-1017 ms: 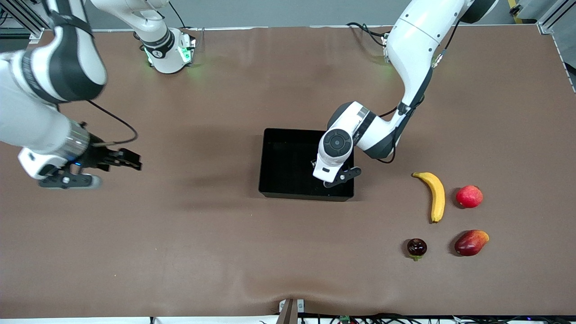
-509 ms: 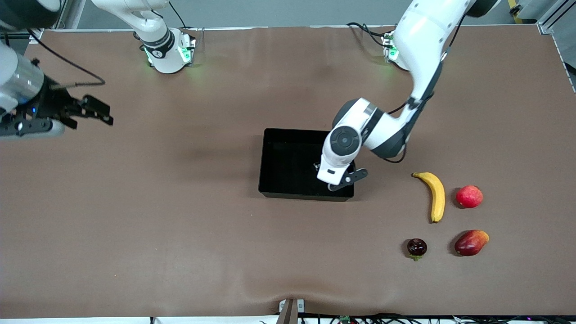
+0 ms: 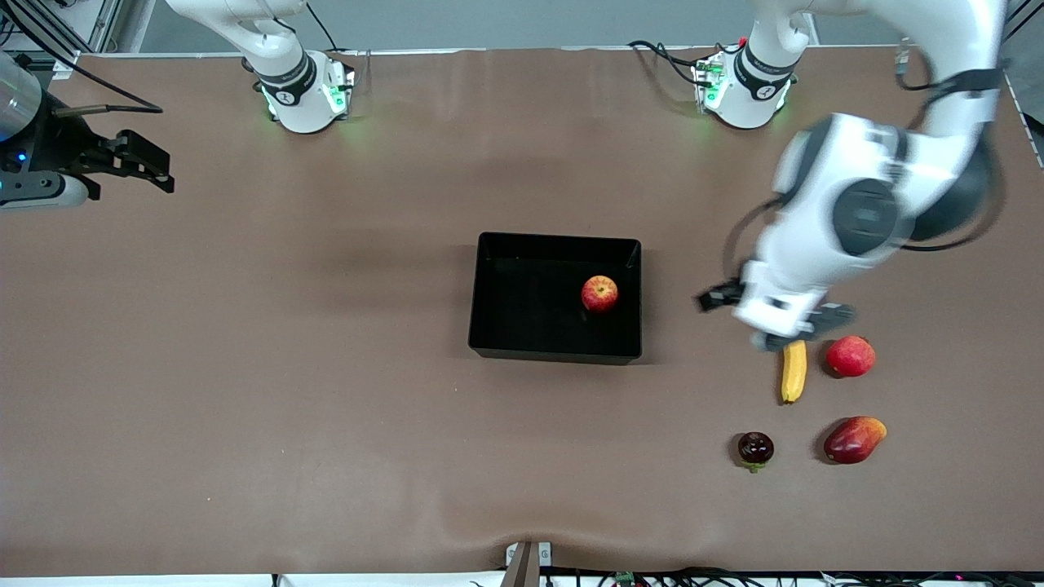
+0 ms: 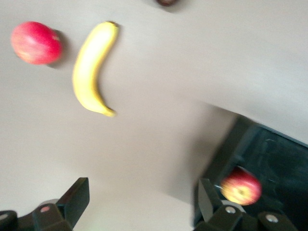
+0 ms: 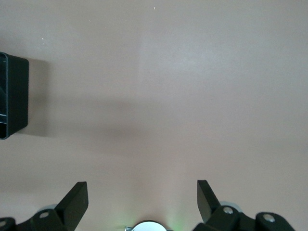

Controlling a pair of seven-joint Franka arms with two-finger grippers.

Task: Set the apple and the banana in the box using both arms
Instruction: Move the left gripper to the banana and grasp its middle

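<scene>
Inside the box (image 3: 522, 306), a shallow glossy black tray with low straight walls, the apple (image 3: 599, 293) sits toward the left arm's end, round and red with yellowish streaks; most of the tray floor lies bare around it. On the matte brown bench (image 3: 326, 408), toward the left arm's end, the curved smooth yellow banana (image 3: 793, 371) lies well apart from the box, its upper part hidden in the front view. At its 3 o'clock in that view sits a plain red round fruit (image 3: 851, 356); an elongated red-orange fruit (image 3: 854, 439) and a small dark fruit (image 3: 755, 448) lie nearer the camera. Left claw (image 3: 775, 314) hangs over the banana's covered end, spread wide and holding nothing. Right claw (image 3: 155, 163) waits over bare bench at the right arm's end, likewise spread wide and holding nothing.
</scene>
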